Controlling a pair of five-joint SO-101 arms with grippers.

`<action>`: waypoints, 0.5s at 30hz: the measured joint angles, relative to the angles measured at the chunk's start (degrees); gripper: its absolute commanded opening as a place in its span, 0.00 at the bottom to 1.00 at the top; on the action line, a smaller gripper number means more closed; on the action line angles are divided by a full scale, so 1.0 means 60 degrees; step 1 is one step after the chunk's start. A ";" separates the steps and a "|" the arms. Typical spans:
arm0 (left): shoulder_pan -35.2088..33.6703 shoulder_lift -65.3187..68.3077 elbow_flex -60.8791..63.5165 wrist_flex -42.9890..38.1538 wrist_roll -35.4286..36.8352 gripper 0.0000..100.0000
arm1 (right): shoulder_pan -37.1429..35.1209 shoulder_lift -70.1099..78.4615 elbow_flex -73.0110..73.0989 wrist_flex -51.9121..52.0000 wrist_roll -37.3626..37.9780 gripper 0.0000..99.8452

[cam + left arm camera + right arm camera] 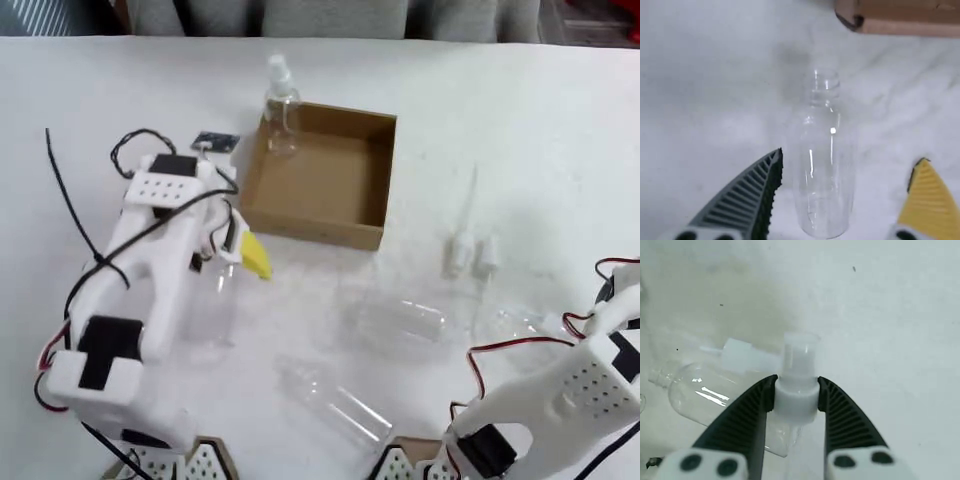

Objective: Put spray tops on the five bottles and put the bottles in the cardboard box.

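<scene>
We see the left gripper (850,157), fingers spread either side of an open-necked bottle (822,165) lying on the table (700,75) just short of the cardboard box (312,228), which sits toward the far edge. The right gripper (796,390) pinches a white spray top (801,352) between its fingers, over a second bottle (705,395) lying on its side — a loose top (742,352) rests beside it. A capped bottle (281,100) stands upright at the box's far corner.
</scene>
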 measured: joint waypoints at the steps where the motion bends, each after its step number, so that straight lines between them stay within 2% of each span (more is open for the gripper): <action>1: 0.0000 0.0103 0.0000 0.0000 -0.0029 0.38 | 0.0000 0.0000 0.0000 0.0000 0.0000 0.02; 15: -0.0015 0.0689 0.0000 -0.0571 -0.0088 0.38 | 0.0000 0.0000 0.0000 -0.0176 0.0000 0.02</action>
